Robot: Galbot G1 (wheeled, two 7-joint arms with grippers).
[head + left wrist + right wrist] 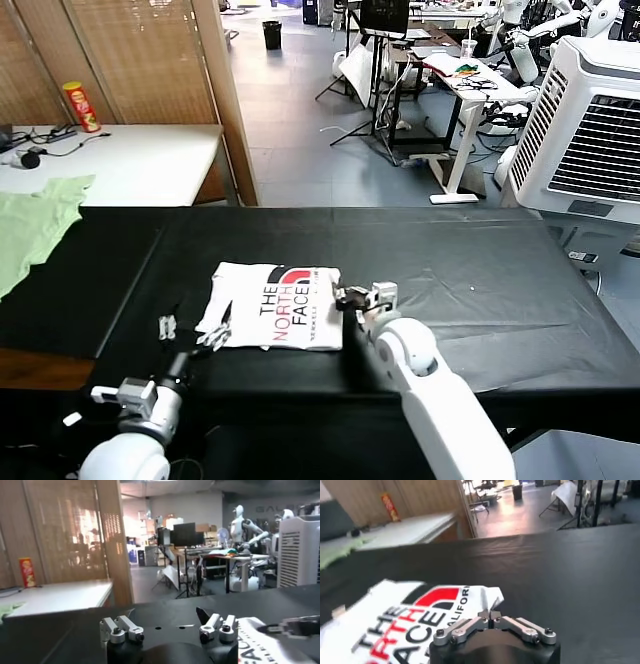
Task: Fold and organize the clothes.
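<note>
Both arms reached up from the near edge. On the black table (500, 290) lay the folded white T-shirt (245, 300), print upward. Right gripper (345, 297) had its fingertips pinched together on the shirt's right edge; left gripper (195, 332) stood spread wide at its left corner.

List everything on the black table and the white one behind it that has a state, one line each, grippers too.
White T-shirt: folded into a rectangle, print facing up, flat on the black table.
Right gripper: shut on the T-shirt's right edge.
Left gripper: open, at the T-shirt's left edge, holding nothing.
Pale green garment: spread out, unfolded, lying at the far left.
Red can: upright on the white table.
</note>
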